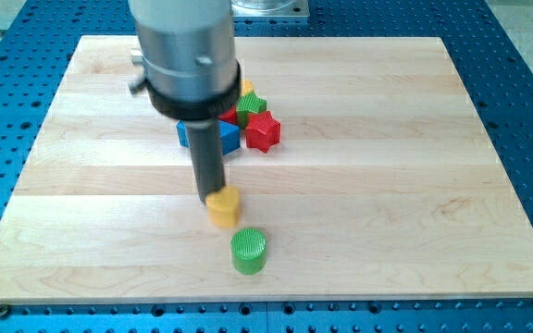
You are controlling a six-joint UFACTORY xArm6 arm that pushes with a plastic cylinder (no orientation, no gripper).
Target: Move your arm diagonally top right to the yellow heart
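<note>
The yellow heart (224,207) lies on the wooden board (387,185) a little below the middle. My tip (210,198) rests at its upper left edge, touching or nearly touching it. The rod rises from there to the large grey arm body (185,51) at the view's top.
A green cylinder (248,252) stands just below and right of the heart. A cluster sits above, partly hidden by the arm: a blue block (229,136), a red star (263,131), a green block (251,104) and a yellow block (245,88).
</note>
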